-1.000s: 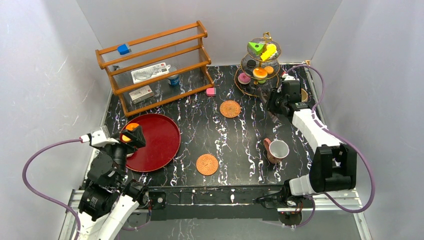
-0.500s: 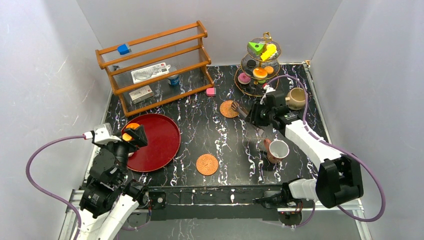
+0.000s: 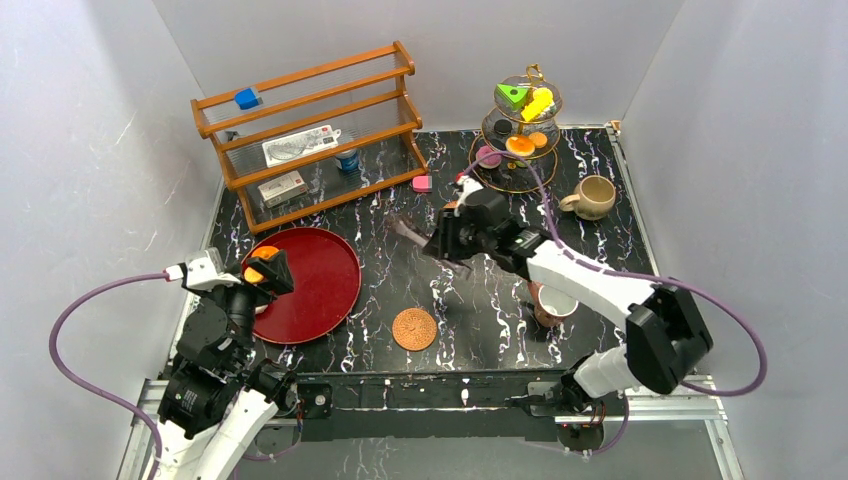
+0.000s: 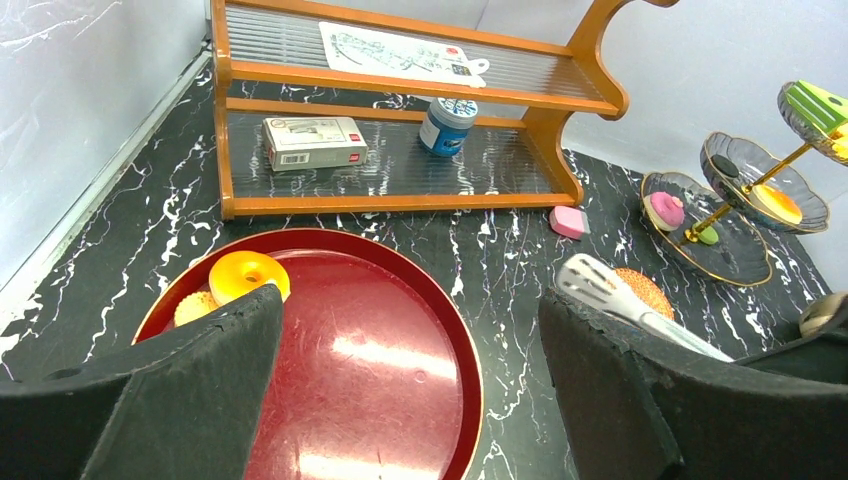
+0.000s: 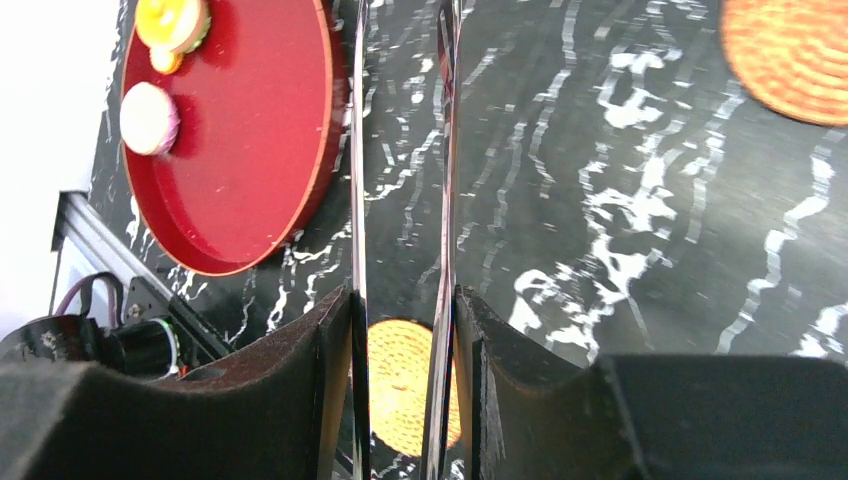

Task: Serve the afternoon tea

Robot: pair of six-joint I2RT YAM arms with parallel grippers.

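Note:
My right gripper (image 3: 447, 237) is shut on metal tongs (image 3: 405, 230) over the middle of the table; in the right wrist view (image 5: 400, 300) the tongs' blades (image 5: 357, 150) point toward the red tray (image 5: 250, 150). My left gripper (image 3: 268, 272) is open and empty above the tray's left edge (image 4: 410, 340). An orange donut (image 4: 248, 275) and a cookie (image 4: 195, 305) lie on the tray. The tiered stand (image 3: 520, 130) holds a green wedge (image 3: 513, 95), a yellow piece (image 3: 540, 103), orange cookies (image 3: 520, 145) and a pink donut (image 3: 488, 156). One woven coaster (image 3: 414, 328) lies near the front; the other (image 4: 645, 290) is behind the tongs. The beige mug (image 3: 592, 197) stands at the right. My right arm partly hides the pinkish-brown cup (image 3: 553, 303).
A wooden shelf (image 3: 310, 130) stands at the back left with a blue cube (image 3: 247, 98), white boxes (image 3: 300, 145) and a blue can (image 3: 348, 160). A pink block (image 3: 422, 183) lies in front of it. White walls close in the table on three sides.
My right arm has swung left from beside the tiered stand to the middle of the table, carrying the tongs. The beige mug is now uncovered. My left arm has barely moved.

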